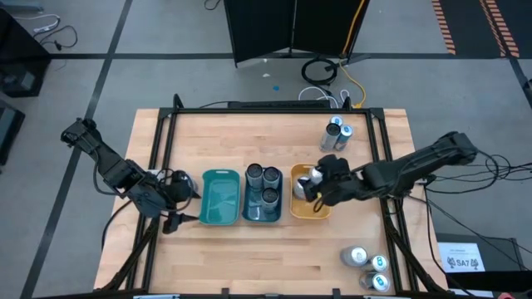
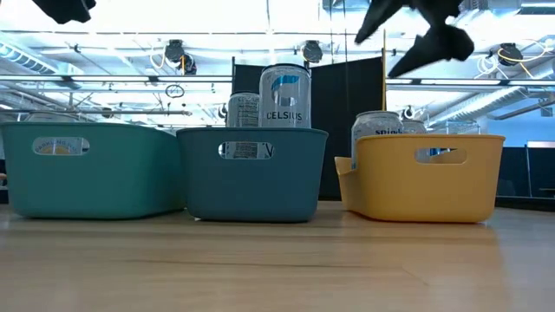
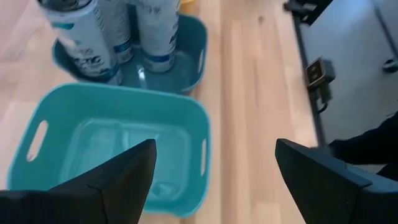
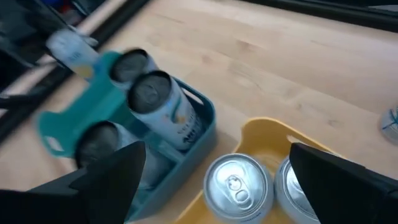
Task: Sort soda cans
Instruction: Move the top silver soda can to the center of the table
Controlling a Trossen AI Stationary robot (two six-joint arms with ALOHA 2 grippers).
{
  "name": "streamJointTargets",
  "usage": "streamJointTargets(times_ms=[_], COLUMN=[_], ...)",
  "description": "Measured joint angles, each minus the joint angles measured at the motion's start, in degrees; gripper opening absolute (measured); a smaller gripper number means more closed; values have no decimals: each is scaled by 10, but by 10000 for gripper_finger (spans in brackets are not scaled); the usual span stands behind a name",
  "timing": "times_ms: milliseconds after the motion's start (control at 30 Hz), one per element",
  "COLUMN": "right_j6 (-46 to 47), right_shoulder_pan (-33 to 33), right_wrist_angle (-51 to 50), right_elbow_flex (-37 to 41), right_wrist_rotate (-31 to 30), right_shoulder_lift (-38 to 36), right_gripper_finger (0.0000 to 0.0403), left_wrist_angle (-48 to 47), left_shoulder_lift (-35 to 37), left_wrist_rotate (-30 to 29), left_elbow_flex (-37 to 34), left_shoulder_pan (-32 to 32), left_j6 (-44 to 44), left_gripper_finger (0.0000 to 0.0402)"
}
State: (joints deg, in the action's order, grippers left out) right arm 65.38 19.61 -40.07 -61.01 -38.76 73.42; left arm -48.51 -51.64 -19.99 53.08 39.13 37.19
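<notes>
Three trays stand in a row: a teal tray (image 1: 220, 218), a blue tray (image 1: 252, 214) and a yellow tray (image 1: 312, 214). Three soda cans (image 1: 263, 183) stand upright in the blue tray, one marked with blue and white (image 2: 284, 91). Two silver cans (image 4: 238, 180) stand in the yellow tray (image 4: 267, 130). My right gripper (image 4: 217, 149) hovers open above these two cans (image 1: 306, 178), touching nothing. My left gripper (image 3: 214, 149) is open beside the left end of the teal tray (image 3: 124, 93), which holds no can.
Three more cans (image 1: 337, 133) stand toward the table's far right. Three cans (image 1: 366, 266) stand at its near right corner. Bare wood lies in front of the trays (image 2: 277, 260) and along the table's far left part (image 1: 216, 141). A dark frame borders the table.
</notes>
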Motion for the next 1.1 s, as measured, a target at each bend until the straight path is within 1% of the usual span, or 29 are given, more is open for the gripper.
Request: streamJointTargets(times_ms=[167, 300, 467, 533, 600, 700, 733, 800, 900, 1000, 1100], right_j6=[1, 2, 30, 50, 66, 79, 80, 86, 90, 90, 92], right_shoulder_pan=[18, 40, 69, 79, 87, 98, 100, 105, 108, 109, 109], right_wrist_angle=[8, 16, 15, 9, 1, -5, -5, -5, -4, -4, -5], right_elbow_flex=[0, 0, 0, 0, 0, 0, 0, 0, 0, 0, 0], right_wrist_rotate=[0, 0, 1, 5, 16, 16, 16, 16, 16, 16, 16], right_shoulder_lift=[-44, -64, -70, -70, -70, -70, -70, -70, -70, -70, -70], right_gripper_finger=[389, 389, 389, 389, 389, 389, 389, 389, 389, 389, 389], left_wrist_angle=[29, 51, 62, 61, 61, 59, 53, 25, -64, -175, -256], left_shoulder_lift=[0, 0, 0, 0, 0, 0, 0, 0, -2, -1, -1], left_wrist_rotate=[0, 0, 4, 4, 3, 2, -8, -41, -54, -52, -26], left_elbow_flex=[0, 0, 0, 0, 0, 0, 0, 0, 1, 6, 6], left_shoulder_pan=[0, 0, 0, 0, 0, 0, -1, -3, -8, -19, -28], left_j6=[0, 9, 137, 172, 190, 194, 194, 205, 253, 346, 432], left_gripper_finger=[338, 338, 338, 338, 338, 338, 338, 338, 338, 338, 338])
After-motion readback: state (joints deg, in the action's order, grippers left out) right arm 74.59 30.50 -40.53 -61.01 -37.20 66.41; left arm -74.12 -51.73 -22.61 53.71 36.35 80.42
